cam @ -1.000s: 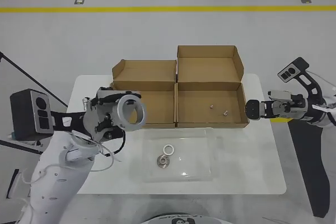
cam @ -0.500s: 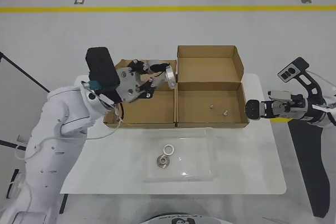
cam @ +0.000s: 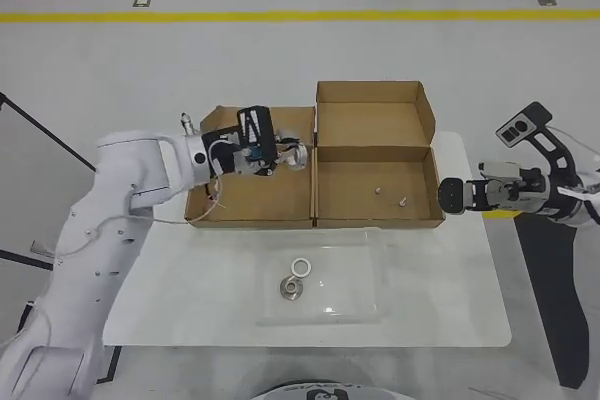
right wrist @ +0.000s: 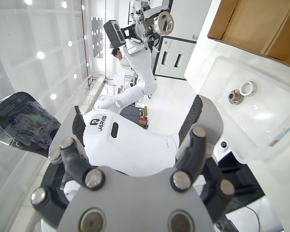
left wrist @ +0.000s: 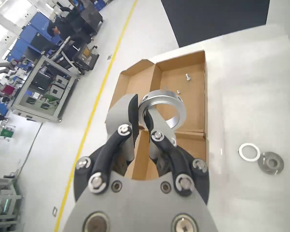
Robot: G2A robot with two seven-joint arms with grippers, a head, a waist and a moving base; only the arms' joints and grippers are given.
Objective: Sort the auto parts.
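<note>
Lower the metal collar ring (left wrist: 157,95), pinched by its wall in the left gripper (left wrist: 140,114), deep into the left cardboard box (cam: 245,200) before releasing; leave the wide-open, empty right gripper (right wrist: 136,107) parked.

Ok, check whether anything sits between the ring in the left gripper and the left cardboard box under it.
Nothing visible does. The left gripper has its jaws shut on the ring above the open left cardboard box, near its back edge. The box floor below looks bare.
</note>
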